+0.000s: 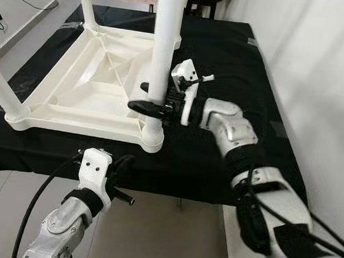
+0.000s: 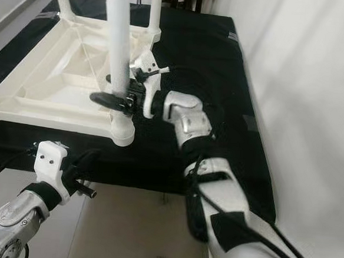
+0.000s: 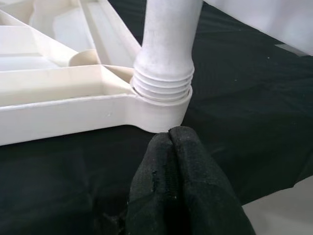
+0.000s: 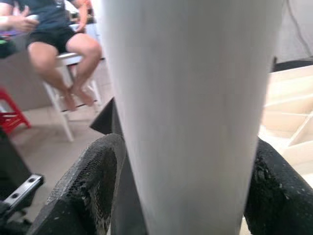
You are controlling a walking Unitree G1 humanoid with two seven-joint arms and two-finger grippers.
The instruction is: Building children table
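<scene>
Black cloth is covering the bench; the right claw is clamping the light, stiff, slippery leg low, near the tabletop's socket; the left claw, pinched empty, is hovering near.

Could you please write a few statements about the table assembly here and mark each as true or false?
1. The right gripper is clamped around a white leg. True.
2. The tabletop lies upside down on a black cloth. True.
3. The left gripper is wide open. False: its fingers are pressed together.
4. The left gripper holds a leg. False: it holds nothing, near the corner socket.
5. The gripped leg lies flat. False: it stands upright.
</scene>
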